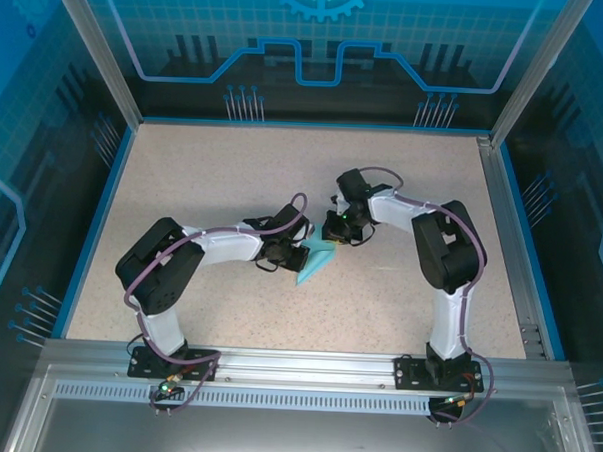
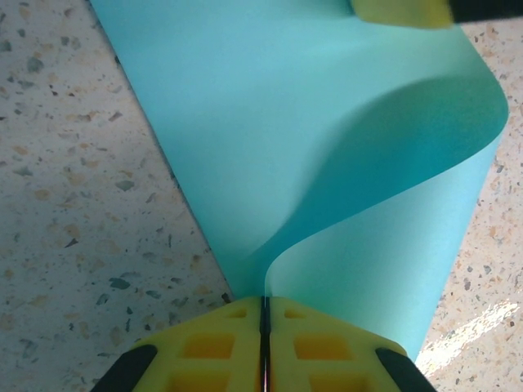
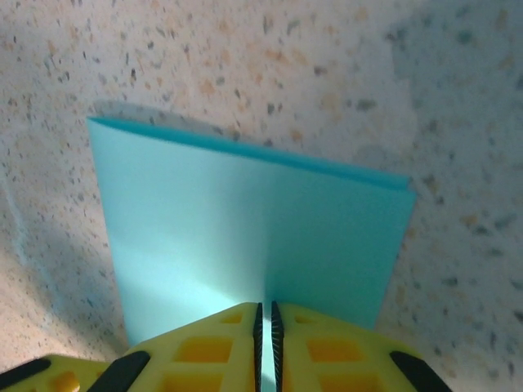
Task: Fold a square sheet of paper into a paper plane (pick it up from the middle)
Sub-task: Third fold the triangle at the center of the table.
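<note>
Speckled tabletop [image 1: 204,172] — blue printed walls [image 1: 389,50]

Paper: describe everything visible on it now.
The paper is thin, matte, light turquoise. It is doubled over: two layers meet at its far edge in the right wrist view, and one layer bulges in a loose curve in the left wrist view. Above the table, the left gripper pinches one end and the right gripper is slightly open over the other.

L arm [image 1: 169,270] & R arm [image 1: 446,247]: white links, black joint housings, purple cables [image 1: 282,217] looped alongside, black base plates [image 1: 141,359] w/ green LEDs [image 1: 164,390]. Fingers [image 2: 208,347] yellow, w/ square recesses & black trim
</note>
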`<state>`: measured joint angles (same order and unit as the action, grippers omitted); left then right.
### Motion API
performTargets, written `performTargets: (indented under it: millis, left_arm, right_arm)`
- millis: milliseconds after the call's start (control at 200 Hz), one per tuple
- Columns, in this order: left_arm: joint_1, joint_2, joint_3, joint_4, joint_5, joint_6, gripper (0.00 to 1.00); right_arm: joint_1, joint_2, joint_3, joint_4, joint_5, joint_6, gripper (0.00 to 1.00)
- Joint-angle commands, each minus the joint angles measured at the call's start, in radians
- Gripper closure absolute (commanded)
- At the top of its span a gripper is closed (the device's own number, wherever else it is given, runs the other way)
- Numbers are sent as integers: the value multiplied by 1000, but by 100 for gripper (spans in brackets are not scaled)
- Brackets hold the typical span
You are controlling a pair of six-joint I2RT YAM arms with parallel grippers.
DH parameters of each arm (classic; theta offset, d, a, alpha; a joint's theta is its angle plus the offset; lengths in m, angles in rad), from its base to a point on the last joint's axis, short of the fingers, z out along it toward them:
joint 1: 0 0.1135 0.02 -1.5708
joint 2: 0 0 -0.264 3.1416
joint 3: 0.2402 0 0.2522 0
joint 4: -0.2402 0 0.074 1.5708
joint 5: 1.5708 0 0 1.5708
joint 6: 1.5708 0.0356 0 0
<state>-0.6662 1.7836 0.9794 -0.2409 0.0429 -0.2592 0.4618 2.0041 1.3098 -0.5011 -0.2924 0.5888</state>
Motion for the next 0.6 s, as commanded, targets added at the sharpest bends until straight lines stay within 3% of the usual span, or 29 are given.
performTargets:
  millis: [0, 265, 595]
  left_arm:
    - [8, 8, 5, 1, 20, 9, 90]
    - [7, 7, 5, 2, 18, 13, 90]
    - [7, 8, 7, -4, 17, 13, 90]
  right_arm:
    - [-32, -118, -50, 19, -35, 33, 85]
    - [-6, -251, -220, 197, -177, 122, 87]
    - [67, -229, -354, 378, -222, 238, 89]
